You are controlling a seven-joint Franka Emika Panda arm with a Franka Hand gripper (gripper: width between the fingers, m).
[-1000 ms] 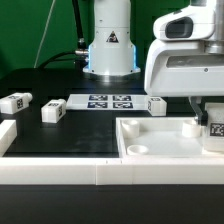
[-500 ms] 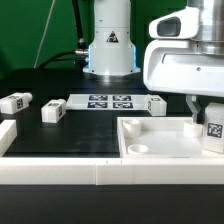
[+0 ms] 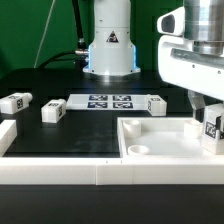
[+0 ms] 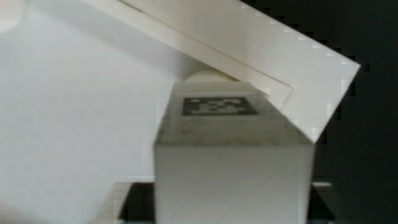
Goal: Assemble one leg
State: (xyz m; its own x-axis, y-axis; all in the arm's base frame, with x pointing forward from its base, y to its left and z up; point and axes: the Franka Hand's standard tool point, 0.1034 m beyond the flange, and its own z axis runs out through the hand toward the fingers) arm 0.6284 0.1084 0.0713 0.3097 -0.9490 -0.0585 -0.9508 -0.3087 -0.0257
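Note:
My gripper [image 3: 209,122] is shut on a leg [image 3: 212,128], a small white block with a black-and-white tag. It holds the leg upright over the near right corner of the large white tray-like piece [image 3: 160,142]. In the wrist view the leg [image 4: 231,150] fills the middle with its tag facing the camera, and dark fingers [image 4: 141,200] stand on both sides of it. The tray-like piece's white surface and edge [image 4: 71,110] lie behind it. Whether the leg touches the piece is hidden.
Two loose legs [image 3: 15,102] [image 3: 53,111] lie at the exterior view's left and a third [image 3: 155,104] lies beside the marker board [image 3: 110,101]. A white bar [image 3: 60,175] runs along the front. The robot base [image 3: 110,50] stands behind.
The hand has barely shifted but turned a lot. The leg stays gripped at the same corner of the tray-like piece.

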